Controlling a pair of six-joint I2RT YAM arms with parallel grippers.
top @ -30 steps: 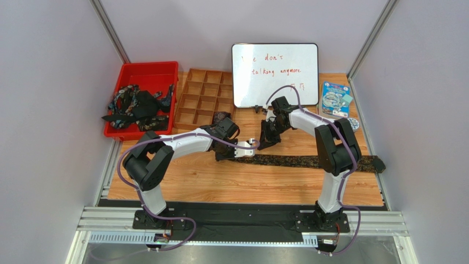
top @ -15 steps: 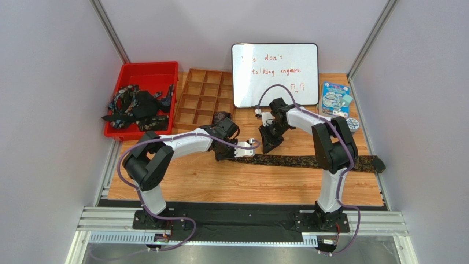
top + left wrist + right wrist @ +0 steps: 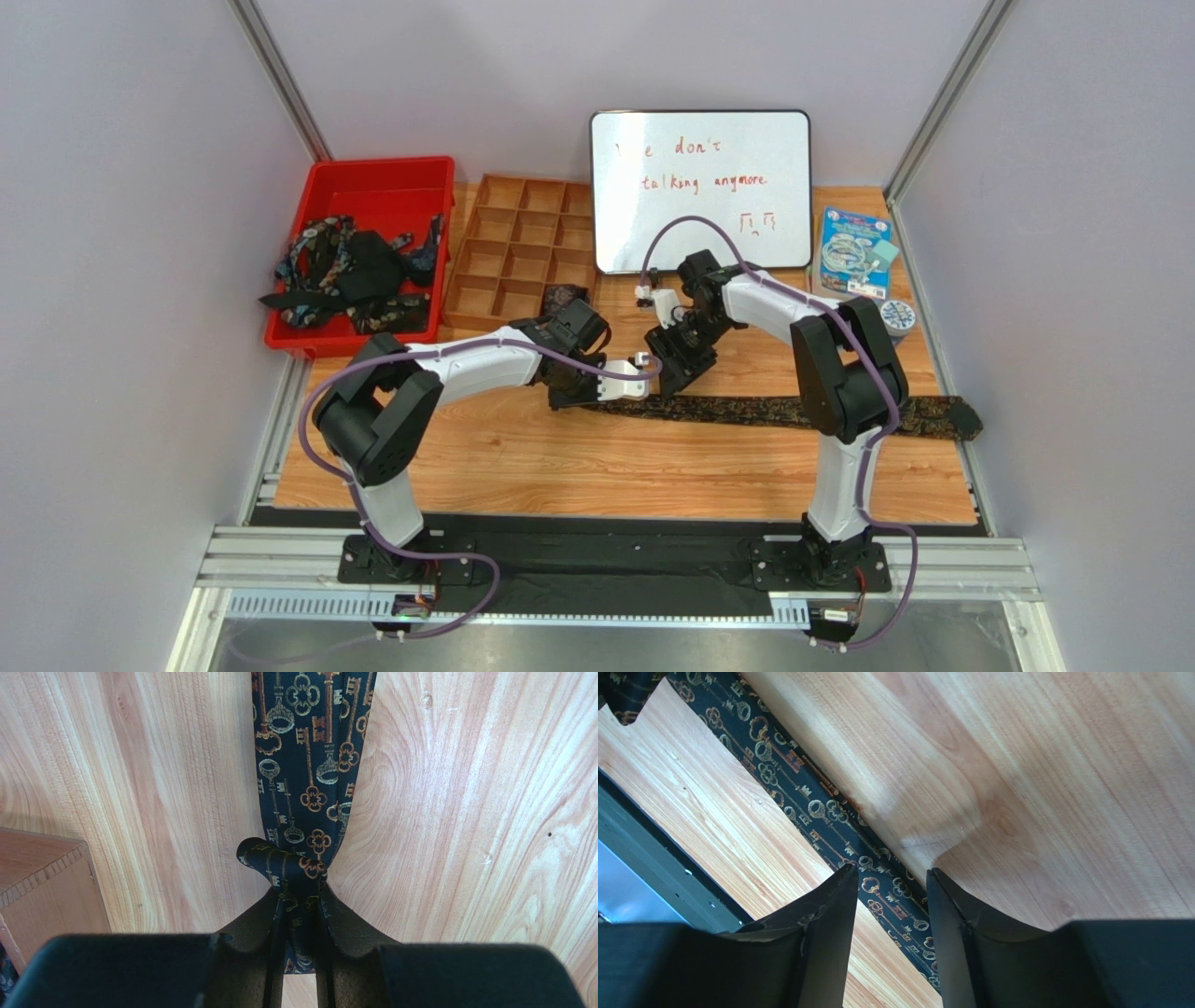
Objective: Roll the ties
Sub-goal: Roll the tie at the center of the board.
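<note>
A long dark tie (image 3: 786, 410) with a gold key pattern lies flat across the wooden table, running from the middle to the right edge. My left gripper (image 3: 578, 395) is shut on its left end. In the left wrist view the tie (image 3: 309, 756) stretches away from me, and its folded end is pinched in that gripper (image 3: 298, 897). My right gripper (image 3: 671, 371) hovers just behind the tie, close to the left gripper, open and empty. In the right wrist view the tie (image 3: 801, 798) runs diagonally below that gripper (image 3: 891, 882).
A red bin (image 3: 326, 189) at the back left holds several loose ties (image 3: 351, 266). Beside it is a wooden compartment tray (image 3: 519, 238) with a small dark coil (image 3: 561, 298) in a front cell. A whiteboard (image 3: 701, 189) stands behind. A blue packet (image 3: 856, 252) lies at the back right.
My right gripper has opened and moved a little nearer, toward the tie. The left arm and the tie have not moved.
</note>
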